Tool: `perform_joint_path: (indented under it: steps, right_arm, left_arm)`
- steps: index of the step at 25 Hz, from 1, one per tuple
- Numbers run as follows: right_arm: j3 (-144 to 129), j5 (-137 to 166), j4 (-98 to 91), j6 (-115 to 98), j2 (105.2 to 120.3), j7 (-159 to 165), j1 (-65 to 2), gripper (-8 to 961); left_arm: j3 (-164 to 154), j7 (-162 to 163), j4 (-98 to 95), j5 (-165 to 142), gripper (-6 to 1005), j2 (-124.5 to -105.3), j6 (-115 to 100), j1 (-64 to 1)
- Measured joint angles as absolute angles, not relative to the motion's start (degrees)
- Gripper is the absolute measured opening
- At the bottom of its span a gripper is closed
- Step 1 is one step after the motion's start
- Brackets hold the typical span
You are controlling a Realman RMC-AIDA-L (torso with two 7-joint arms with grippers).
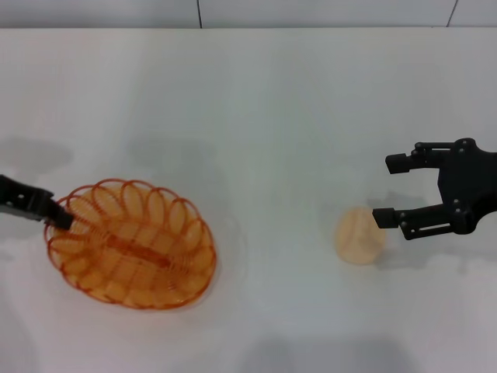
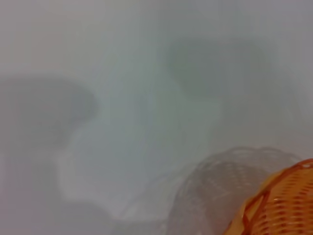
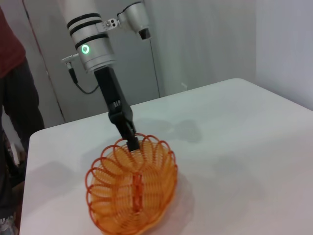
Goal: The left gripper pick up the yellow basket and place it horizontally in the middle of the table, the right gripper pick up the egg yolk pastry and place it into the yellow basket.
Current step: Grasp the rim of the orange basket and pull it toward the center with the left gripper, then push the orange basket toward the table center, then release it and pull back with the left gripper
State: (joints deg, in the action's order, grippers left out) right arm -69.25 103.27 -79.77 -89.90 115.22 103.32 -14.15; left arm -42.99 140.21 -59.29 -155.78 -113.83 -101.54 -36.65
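The orange basket (image 1: 130,242) sits on the white table (image 1: 256,101) at the left, its long axis running slantwise. My left gripper (image 1: 60,217) is at the basket's left rim, its fingers pinched together on the wire. The right wrist view shows that gripper (image 3: 132,142) at the rim of the basket (image 3: 132,193). A corner of the basket shows in the left wrist view (image 2: 283,205). The egg yolk pastry (image 1: 359,235) lies on the table at the right. My right gripper (image 1: 384,191) is open, just right of and behind the pastry, its near finger beside the pastry's edge.
The table's far edge meets a wall at the back (image 1: 233,28). In the right wrist view a person in a dark red top (image 3: 10,98) stands beyond the table's edge. Bare tabletop lies between basket and pastry (image 1: 272,233).
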Motion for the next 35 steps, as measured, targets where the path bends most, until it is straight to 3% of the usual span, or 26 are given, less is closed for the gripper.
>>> perform_joint_path:
  steps: [35]
  right_arm:
    - [-68.9,101.6,-79.5,-91.4,115.13,104.1,-15.1,846]
  left_arm:
    - [-42.6,157.8,-48.5,-146.5,76,-114.84,-92.0,-42.4]
